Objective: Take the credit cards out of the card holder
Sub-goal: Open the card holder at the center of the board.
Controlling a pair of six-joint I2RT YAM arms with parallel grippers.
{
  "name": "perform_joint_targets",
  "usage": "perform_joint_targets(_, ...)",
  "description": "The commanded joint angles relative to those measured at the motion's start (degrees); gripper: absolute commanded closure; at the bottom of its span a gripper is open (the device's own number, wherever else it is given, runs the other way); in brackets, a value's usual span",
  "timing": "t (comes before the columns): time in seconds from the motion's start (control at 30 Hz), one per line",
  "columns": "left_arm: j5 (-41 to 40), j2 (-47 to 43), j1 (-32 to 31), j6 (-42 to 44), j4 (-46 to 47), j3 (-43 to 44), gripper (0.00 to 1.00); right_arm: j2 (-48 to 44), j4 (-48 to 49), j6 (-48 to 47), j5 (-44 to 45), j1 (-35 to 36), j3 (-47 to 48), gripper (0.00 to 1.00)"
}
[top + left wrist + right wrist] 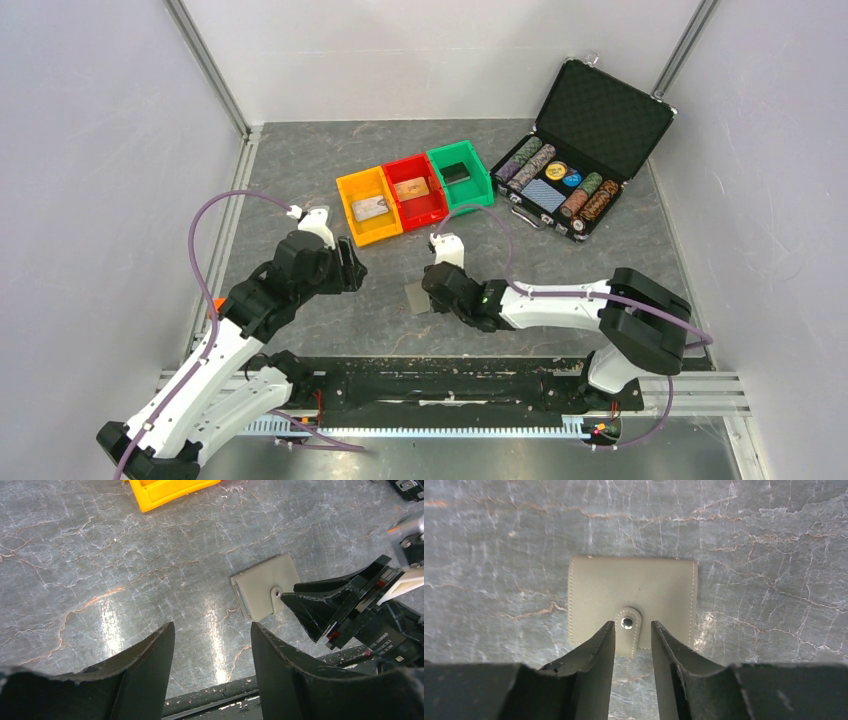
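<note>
The left end effector (212,627) hangs partly open and empty, short of the closed grey card holder (631,587), which lies flat on the worktop (499,530). The right end effector (633,630), partly open, straddles its snap tab (627,623) and grips nothing. With nothing pinning it, the holder could slide instead of unsnapping.

No legible text (any view) — none
</note>
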Motion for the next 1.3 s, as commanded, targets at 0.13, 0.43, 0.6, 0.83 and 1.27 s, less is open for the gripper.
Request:
perform_joint_targets(0.13, -0.76, -1.23, 0.19, 2.01, 0.21, -0.05, 0.35, 2.23, -5.72, 7.73, 3.14, 0.31, 6.03, 0.63)
perform_joint_targets(0.43, -0.10, -1.12, 0.23, 2.56, 0.45, -0.10, 0.35, 8.69, -7.30, 6.04, 2.72, 0.98, 9.73, 0.62)
perform_joint_targets(0.6, -0.72, -1.53, 0.19, 2.56, 0.45, -0.18, 0.35, 9.36, -8.13, 3.47, 3.10, 1.16, 8.89, 0.78)
perform_joint_targets(0.83, 0.37, -0.73, 0.23, 1.80, 0.54, -0.53, 0.35, 2.62, 2.28, -6.37, 3.07, 1.35, 0.44, 0.98)
perform_joint_targets(1.27, 16.46, 5.56, 0.14, -6.41, 7.53, -5.97, 0.36, -9.91, 37.98, -29.34, -11.68, 1.08, -19.41, 1.00)
